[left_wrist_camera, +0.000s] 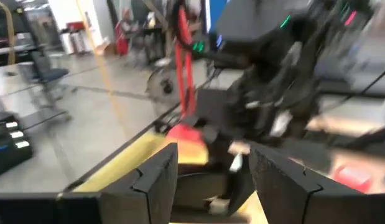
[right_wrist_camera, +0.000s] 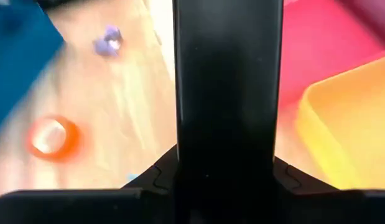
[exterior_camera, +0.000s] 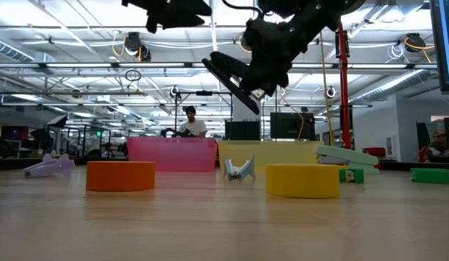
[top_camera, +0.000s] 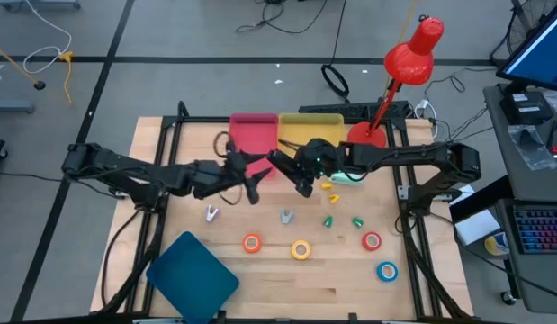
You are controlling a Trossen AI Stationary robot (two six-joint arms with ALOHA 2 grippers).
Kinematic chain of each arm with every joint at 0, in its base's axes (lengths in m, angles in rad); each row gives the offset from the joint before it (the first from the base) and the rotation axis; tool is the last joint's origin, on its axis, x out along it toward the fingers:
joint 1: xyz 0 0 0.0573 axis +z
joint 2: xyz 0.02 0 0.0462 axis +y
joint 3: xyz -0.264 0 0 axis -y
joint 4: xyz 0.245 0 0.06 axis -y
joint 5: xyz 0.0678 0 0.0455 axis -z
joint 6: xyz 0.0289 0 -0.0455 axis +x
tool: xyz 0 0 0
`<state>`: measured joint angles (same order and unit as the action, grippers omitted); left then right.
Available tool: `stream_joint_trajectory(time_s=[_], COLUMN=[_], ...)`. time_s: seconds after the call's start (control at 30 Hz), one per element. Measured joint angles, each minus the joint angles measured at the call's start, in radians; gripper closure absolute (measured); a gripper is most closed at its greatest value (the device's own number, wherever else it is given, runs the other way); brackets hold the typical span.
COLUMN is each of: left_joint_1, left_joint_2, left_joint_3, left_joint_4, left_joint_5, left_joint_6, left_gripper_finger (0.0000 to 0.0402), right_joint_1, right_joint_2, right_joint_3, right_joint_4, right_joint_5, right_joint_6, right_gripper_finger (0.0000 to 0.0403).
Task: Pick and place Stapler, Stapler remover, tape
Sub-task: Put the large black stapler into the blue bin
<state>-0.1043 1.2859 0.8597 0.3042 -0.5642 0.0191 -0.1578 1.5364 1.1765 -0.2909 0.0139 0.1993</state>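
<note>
Four tape rolls lie on the table, none placed yet: orange [top_camera: 251, 242], yellow [top_camera: 300, 249], red [top_camera: 372, 240] and blue [top_camera: 387, 270], strung along the near half. Two small staple removers, a pale one [top_camera: 211, 212] and a grey one [top_camera: 286, 216], sit loose beyond the rolls, and a few green bits [top_camera: 357, 221] lie near the red roll. A light stapler [exterior_camera: 346, 156] rests flat on the table by the yellow bin [top_camera: 310, 126].

The right gripper [top_camera: 300, 180] hangs in the air just in front of the bins, clamped on a black stapler [right_wrist_camera: 228, 93], so one item seems mid-transfer. The left gripper [top_camera: 251, 184] hovers close beside it, fingers [left_wrist_camera: 158, 180] spread and empty.

The pink bin [top_camera: 253, 133] and the yellow bin stand side by side at the far edge; both look bare inside from above. Nearly everything looks left to do.
</note>
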Motion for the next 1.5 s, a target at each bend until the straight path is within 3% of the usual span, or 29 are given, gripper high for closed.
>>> stream_joint_trajectory(time_s=[0.37, 0.7, 1.23, 1.5], left_joint_1=[0.025, 0.026, 0.032, 0.045], left_joint_2=[0.175, 0.332, 0.404, 0.408], left_joint_3=[0.282, 0.49, 0.515, 0.515], left_joint_4=[-0.384, -0.606, -0.66, -0.67], left_joint_5=[-0.022, 0.033, 0.049, 0.122], left_joint_6=[0.111, 0.108, 0.077, 0.049], left_gripper_finger=[0.0204, 0.0204, 0.0204, 0.0204], right_joint_1=[0.107, 0.114, 0.161, 0.179], right_joint_2=[-0.001, -0.001, 0.0, 0.0], right_joint_3=[0.049, 0.05, 0.05, 0.049], right_joint_4=[-0.145, -0.249, -0.271, -0.275], right_joint_5=[0.264, 0.356, 0.352, 0.352], right_joint_6=[-0.376, -0.43, -0.432, -0.431], right_gripper_finger=[0.029, 0.029, 0.029, 0.029])
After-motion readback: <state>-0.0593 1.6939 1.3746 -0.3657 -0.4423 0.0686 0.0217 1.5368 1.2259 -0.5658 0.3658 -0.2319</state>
